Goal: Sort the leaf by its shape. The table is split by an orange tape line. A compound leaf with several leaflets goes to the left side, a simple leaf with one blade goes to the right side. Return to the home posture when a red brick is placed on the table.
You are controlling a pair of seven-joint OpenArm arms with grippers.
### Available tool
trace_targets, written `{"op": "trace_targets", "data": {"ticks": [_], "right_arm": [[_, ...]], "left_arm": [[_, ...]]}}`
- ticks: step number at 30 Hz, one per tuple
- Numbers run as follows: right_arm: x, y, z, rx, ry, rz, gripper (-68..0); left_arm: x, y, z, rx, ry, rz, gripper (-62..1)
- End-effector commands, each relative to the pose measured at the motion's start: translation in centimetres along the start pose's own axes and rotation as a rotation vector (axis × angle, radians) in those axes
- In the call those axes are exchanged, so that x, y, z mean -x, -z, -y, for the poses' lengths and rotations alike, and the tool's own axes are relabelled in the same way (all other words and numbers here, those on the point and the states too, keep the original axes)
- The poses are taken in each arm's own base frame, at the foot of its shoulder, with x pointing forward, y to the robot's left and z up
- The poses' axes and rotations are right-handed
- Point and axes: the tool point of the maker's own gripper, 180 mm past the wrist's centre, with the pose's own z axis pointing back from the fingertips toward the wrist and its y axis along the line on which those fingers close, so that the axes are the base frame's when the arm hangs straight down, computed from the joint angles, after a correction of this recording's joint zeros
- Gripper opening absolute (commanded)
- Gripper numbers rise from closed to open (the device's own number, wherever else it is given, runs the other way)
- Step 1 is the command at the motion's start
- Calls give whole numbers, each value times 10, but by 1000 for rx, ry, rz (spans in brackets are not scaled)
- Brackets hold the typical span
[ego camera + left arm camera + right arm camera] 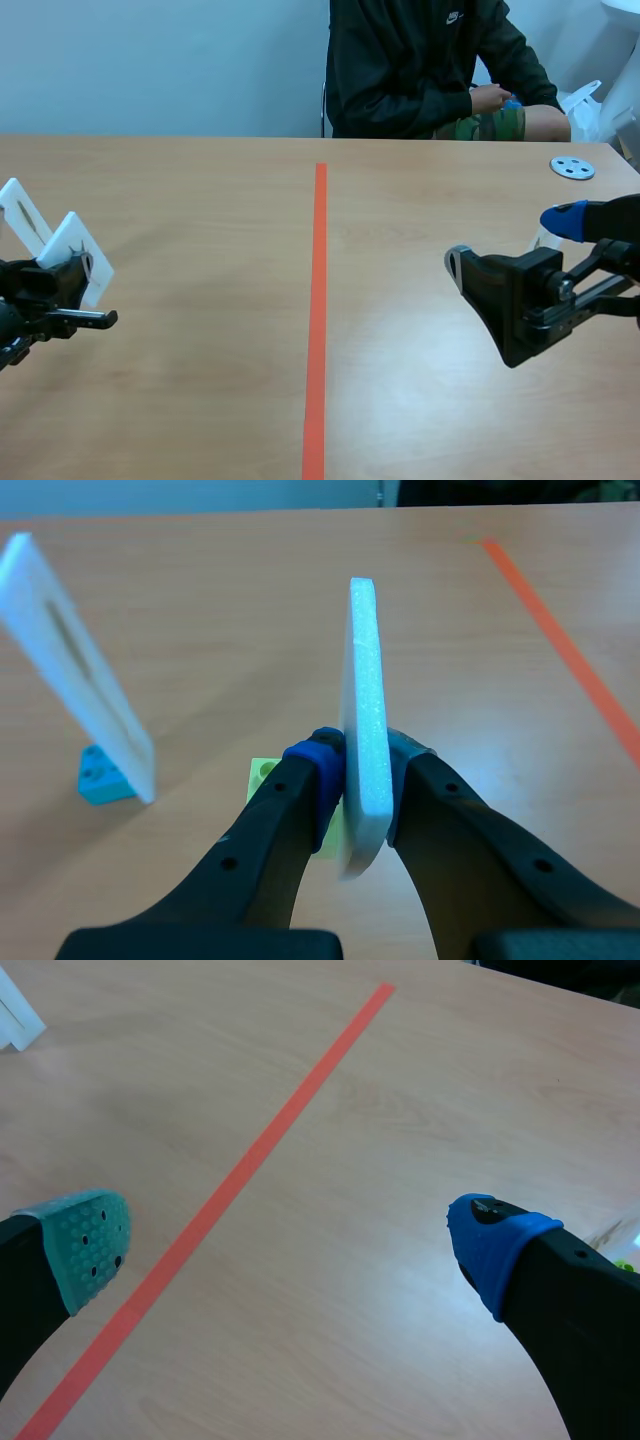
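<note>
A white card [365, 720] stands edge-on between my left gripper's [365, 765] fingers, which are shut on it; a light green base [262, 773] shows below it. In the scene view this card [76, 252] is on the left side of the table and its leaf is too small to make out. A second white card [75, 660] with a narrow leaf stands tilted on a blue base [100, 778], beside and ahead of the held one. My right gripper [510, 245] hovers open on the right side, with nothing between its fingers [85, 1240].
The orange tape line [318, 300] runs down the table's middle. A person sits across the table, hands in lap. A grey-blue disc [572, 167] lies at the far right. A small white thing [545, 240] sits behind my right gripper.
</note>
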Motion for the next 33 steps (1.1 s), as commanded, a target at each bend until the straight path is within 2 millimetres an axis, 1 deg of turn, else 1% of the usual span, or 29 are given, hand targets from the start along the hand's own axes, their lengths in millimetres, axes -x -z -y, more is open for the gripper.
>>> {"op": "trace_targets", "data": {"ticks": [1, 4, 11, 19, 26, 33], "right_arm": [[-9, 0, 3, 4, -5, 31, 4], [-9, 0, 3, 4, -5, 30, 4], [-9, 0, 3, 4, -5, 30, 4], [-9, 0, 3, 4, -5, 30, 4], [-9, 0, 3, 4, -5, 30, 4], [-8, 0, 3, 3, -5, 29, 4]], "left_arm": [[-8, 7, -5, -16, -6, 31, -567], [-2, 14, -10, -31, -16, 20, -567], [10, 31, -42, -153, -31, 11, -567], [24, 33, -68, -229, -58, 15, -567], [33, 37, -79, -266, -94, 8, -567], [34, 40, -84, -284, -118, 16, -567]]}}
